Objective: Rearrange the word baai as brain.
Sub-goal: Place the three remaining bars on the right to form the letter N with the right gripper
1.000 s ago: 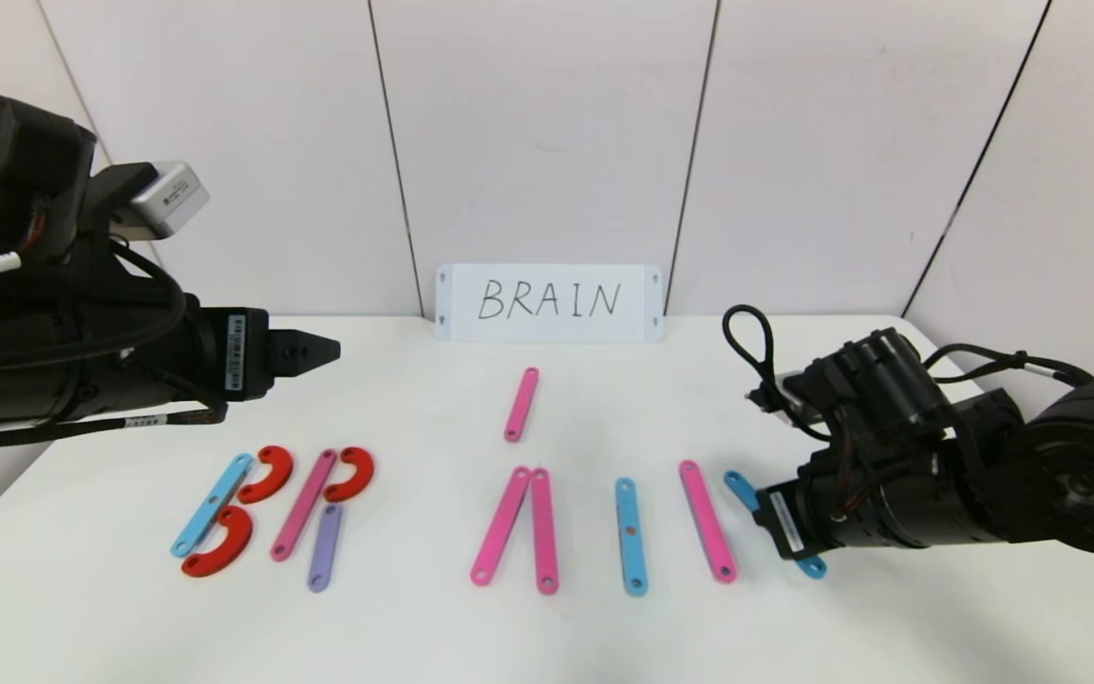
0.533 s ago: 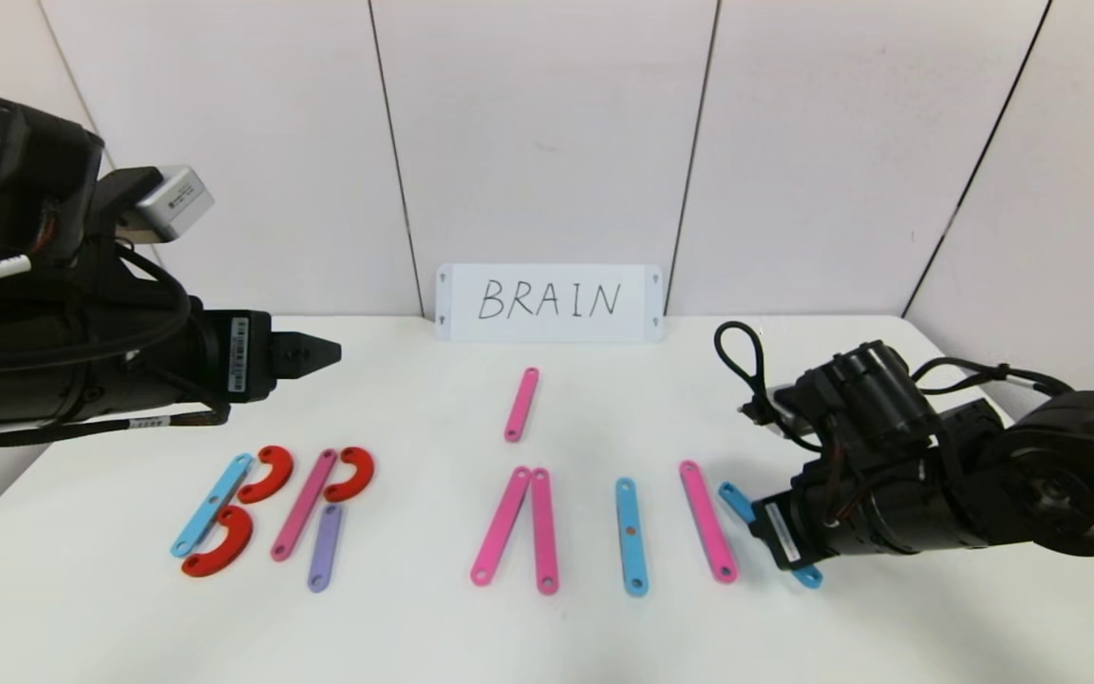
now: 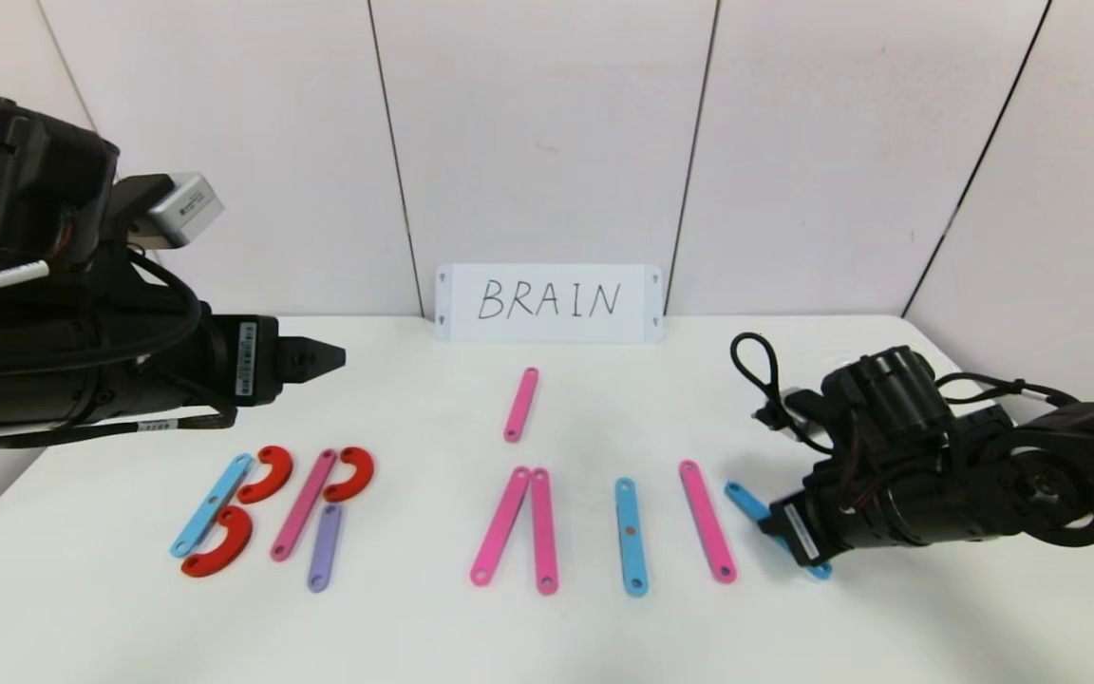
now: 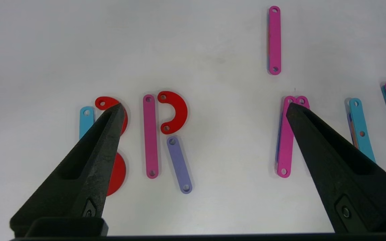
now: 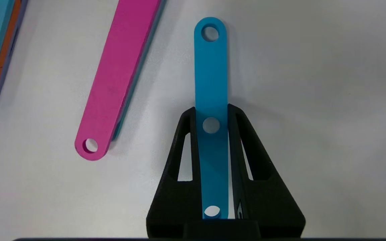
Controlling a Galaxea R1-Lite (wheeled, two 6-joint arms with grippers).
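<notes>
1. The room was bright and evenly lit from above.
2. The white table (image 3: 547, 627) showed only soft, faint shadows under the strips and arms.
3. No harsh glare appeared.
4. The wall panels (image 3: 547, 133) bowed slightly toward the edges.
5. Close-up views stayed sharp.

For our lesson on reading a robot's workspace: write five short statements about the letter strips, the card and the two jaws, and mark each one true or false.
1. The right gripper has its jaws closed on the blue strip. True.
2. The left gripper holds a red curve. False: its jaws are open and hold nothing, above the table.
3. The white card reads BRAIN. True.
4. The purple strip lies by the right gripper. False: it lies among the left-hand letters, below a red curve.
5. One short pink strip lies alone, between the card and the row of letters. True.
</notes>
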